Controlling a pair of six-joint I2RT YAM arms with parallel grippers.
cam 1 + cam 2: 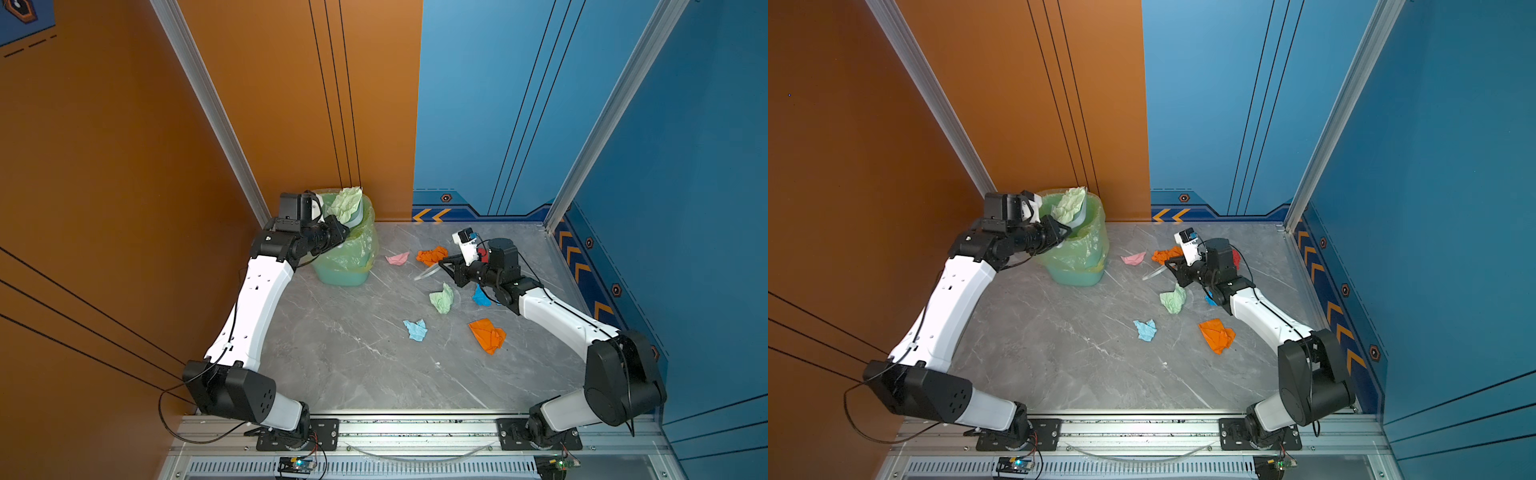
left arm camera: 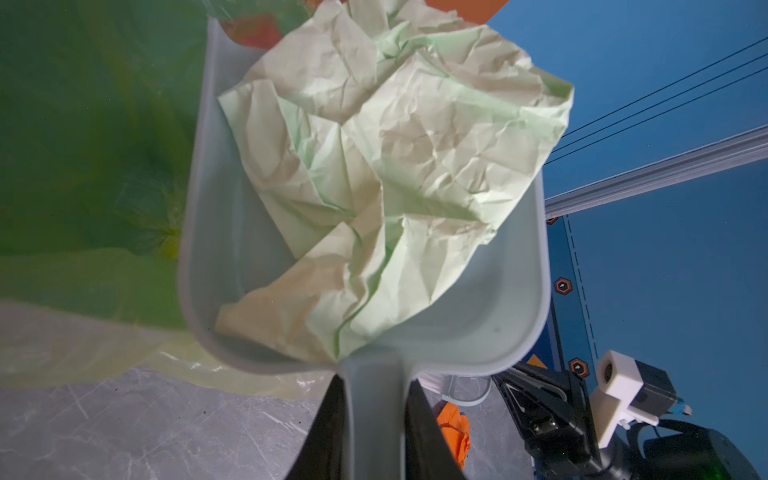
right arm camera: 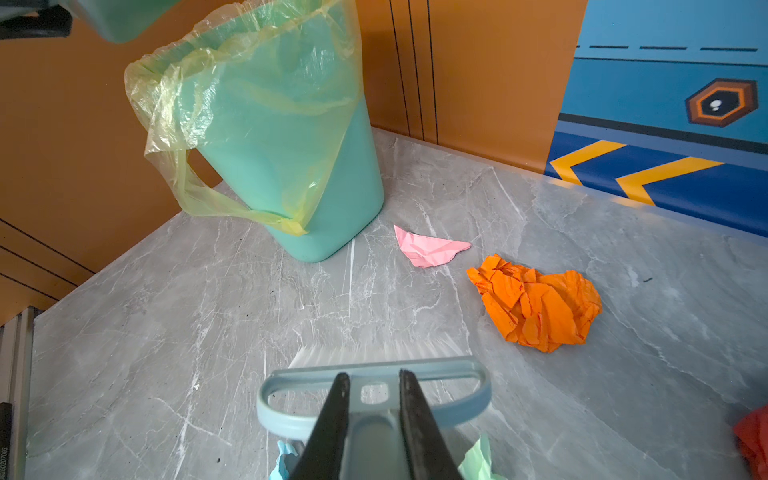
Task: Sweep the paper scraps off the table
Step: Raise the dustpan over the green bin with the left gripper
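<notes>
Holding dustpan (image 2: 232,208) over bin (image 3: 332,187); pale green wad (image 2: 395,166) in it may snag the bag or drop outside the rim.
Both clenched: left fingers (image 2: 328,424) on dustpan handle, right fingers (image 3: 334,419) on brush (image 3: 436,365). Seven paper scraps (image 1: 487,334) on surface (image 1: 353,353): two orange (image 3: 536,307), one each pink (image 1: 398,258), red (image 1: 1236,258), pale green (image 1: 442,298), bright blue (image 1: 481,296), light blue (image 1: 415,329); eighth in pan. One bin, one brush. Red half-hidden behind right arm, likely missed.
</notes>
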